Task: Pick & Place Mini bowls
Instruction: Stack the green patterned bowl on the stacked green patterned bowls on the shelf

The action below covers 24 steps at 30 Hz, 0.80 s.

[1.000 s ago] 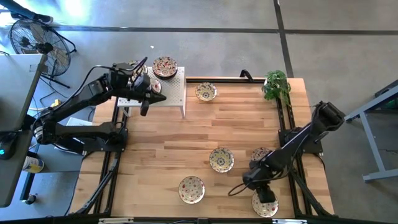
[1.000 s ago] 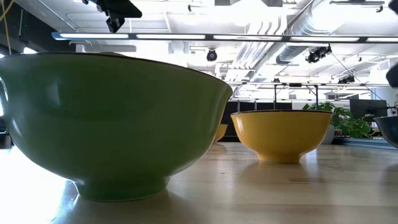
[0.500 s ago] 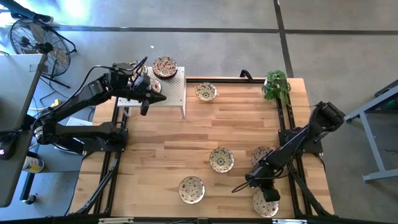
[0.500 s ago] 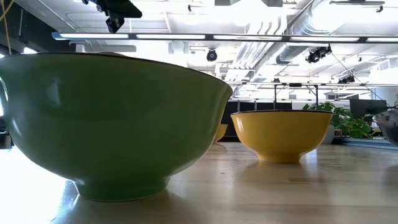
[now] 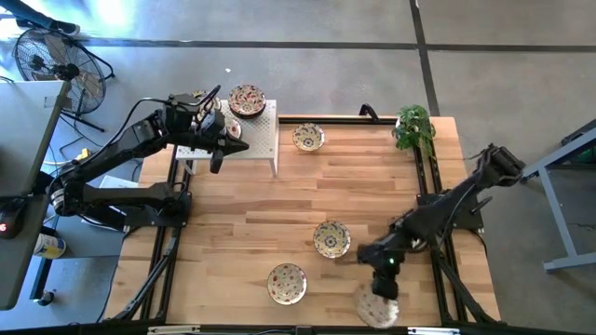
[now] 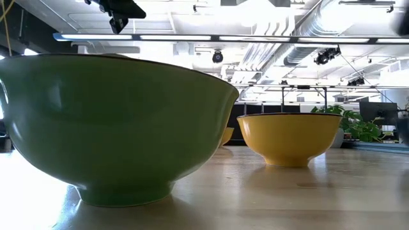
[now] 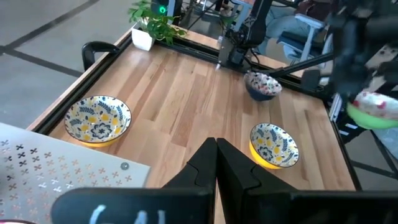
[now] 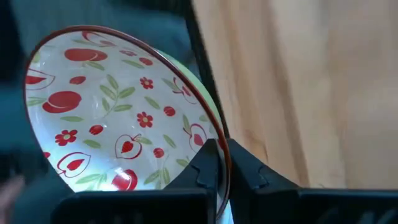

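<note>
Right gripper [image 5: 380,290] is clamped on the rim of a red-patterned mini bowl [image 8: 118,118] — it's at the table's [image 5: 279,200] near edge, well away from the white rack [image 5: 256,138]. Left gripper [image 7: 216,155] hangs over that rack, fingers pinched together on nothing. Other mini bowls sit beside the rack [image 5: 308,138] and farther from it, mid-table [image 5: 331,238] — plus more on the rack [image 5: 247,98].

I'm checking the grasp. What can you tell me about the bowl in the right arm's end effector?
The bowl is small, round and shallow, glossy like ceramic, white inside with red fruit, little flowers and green leaves, a thin red rim and pale green outside. The right end effector is shut on its rim, holding it tilted near the front right of the table.
</note>
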### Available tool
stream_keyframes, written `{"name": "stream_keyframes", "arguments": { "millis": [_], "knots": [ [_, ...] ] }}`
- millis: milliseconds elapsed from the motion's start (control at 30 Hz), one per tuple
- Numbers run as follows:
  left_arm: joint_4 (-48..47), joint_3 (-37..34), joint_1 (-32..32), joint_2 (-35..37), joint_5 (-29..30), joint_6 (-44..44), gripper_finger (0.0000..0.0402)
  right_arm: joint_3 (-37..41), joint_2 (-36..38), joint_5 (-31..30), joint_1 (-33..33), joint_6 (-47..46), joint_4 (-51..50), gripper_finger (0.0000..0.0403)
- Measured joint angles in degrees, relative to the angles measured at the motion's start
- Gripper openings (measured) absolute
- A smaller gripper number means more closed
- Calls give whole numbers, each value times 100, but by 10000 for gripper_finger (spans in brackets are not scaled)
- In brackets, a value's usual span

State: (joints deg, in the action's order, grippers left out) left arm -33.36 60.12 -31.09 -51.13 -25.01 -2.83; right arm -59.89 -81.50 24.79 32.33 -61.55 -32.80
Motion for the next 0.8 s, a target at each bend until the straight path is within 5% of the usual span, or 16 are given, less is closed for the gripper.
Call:
{"name": "stream_keyframes", "arguments": {
  "millis": [300, 567, 800],
  "knots": [
    [2, 2, 0, 0, 10, 2, 0, -2299, -271, -1352, -1922, 442, -2245, 5],
    [0, 2, 0, 4, 141, -41, 0, -3258, -1802, -1897, -3442, 724, -2287, 6],
    [-291, 9, 0, 211, 325, -44, 0, -3393, -2967, -1560, -3877, 190, -1805, 7]
  ]
}}
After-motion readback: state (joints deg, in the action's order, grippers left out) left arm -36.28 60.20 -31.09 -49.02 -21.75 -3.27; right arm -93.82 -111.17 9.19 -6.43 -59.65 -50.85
